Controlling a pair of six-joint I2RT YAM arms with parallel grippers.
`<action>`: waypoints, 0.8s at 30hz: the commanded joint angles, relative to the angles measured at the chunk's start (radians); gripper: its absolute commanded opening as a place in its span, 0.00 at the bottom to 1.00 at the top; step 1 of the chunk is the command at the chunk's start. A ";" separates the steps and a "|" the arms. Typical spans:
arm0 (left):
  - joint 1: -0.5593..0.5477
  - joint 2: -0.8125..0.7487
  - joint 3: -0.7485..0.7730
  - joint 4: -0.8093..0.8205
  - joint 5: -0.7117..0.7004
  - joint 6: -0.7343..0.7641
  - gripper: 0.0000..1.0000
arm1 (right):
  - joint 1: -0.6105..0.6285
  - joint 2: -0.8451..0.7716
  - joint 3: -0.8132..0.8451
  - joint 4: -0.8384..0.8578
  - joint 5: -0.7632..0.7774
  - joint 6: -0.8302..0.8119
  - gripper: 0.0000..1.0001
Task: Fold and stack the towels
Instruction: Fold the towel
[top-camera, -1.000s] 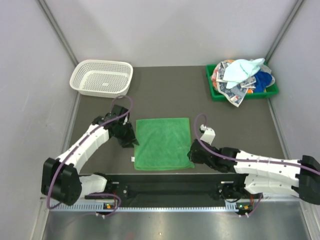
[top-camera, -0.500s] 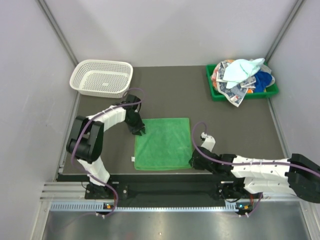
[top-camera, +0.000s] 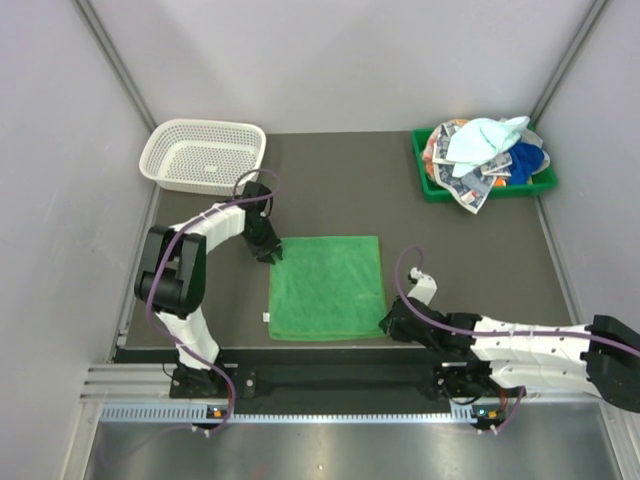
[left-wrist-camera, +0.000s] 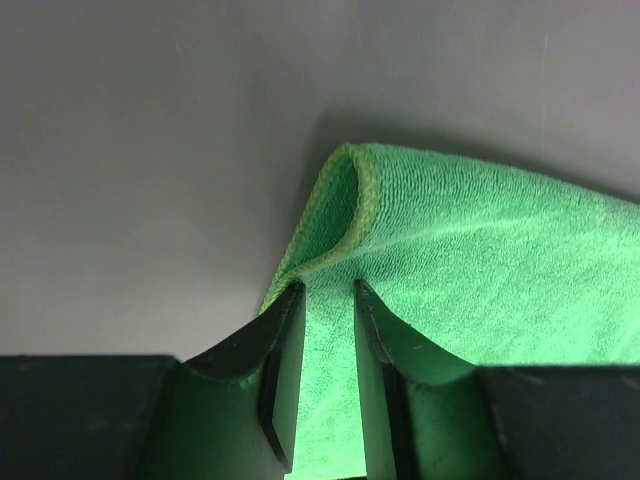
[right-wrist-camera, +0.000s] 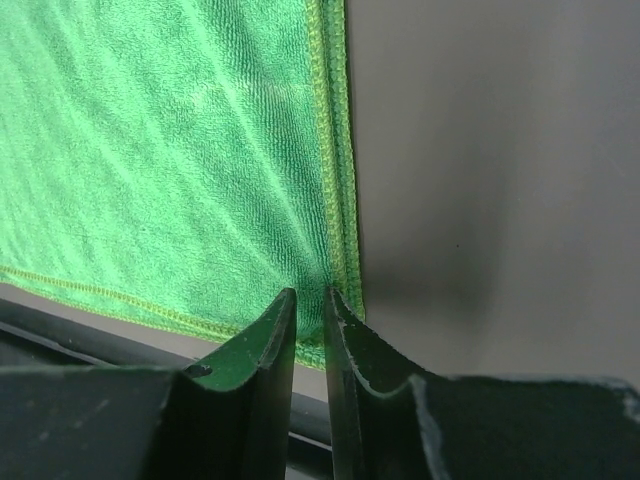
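Dark tabletop (top-camera: 330, 190) carries the green towel (top-camera: 328, 287), spread flat at centre. My left gripper (left-wrist-camera: 328, 300) is open at its 11 o'clock corner, which curls up just ahead of the fingers. My right gripper (right-wrist-camera: 310, 300) pinches the 5 o'clock corner. The other towels (top-camera: 487, 150) sit heaped in the tray (top-camera: 440, 193) at 1 o'clock.

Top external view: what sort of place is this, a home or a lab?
Likely a lab robot booth: plain grey walls box in a dark table, a metal rail runs along its near edge, one green towel lies spread out.
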 joint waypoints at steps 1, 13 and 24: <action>0.018 0.035 0.046 0.012 -0.072 0.051 0.32 | -0.007 -0.012 -0.026 -0.102 -0.029 0.001 0.18; 0.020 0.042 0.162 -0.028 -0.080 0.117 0.34 | -0.209 -0.076 0.262 -0.250 0.028 -0.242 0.29; 0.021 0.102 0.181 -0.025 -0.143 0.111 0.33 | -0.509 0.261 0.495 -0.049 -0.147 -0.603 0.39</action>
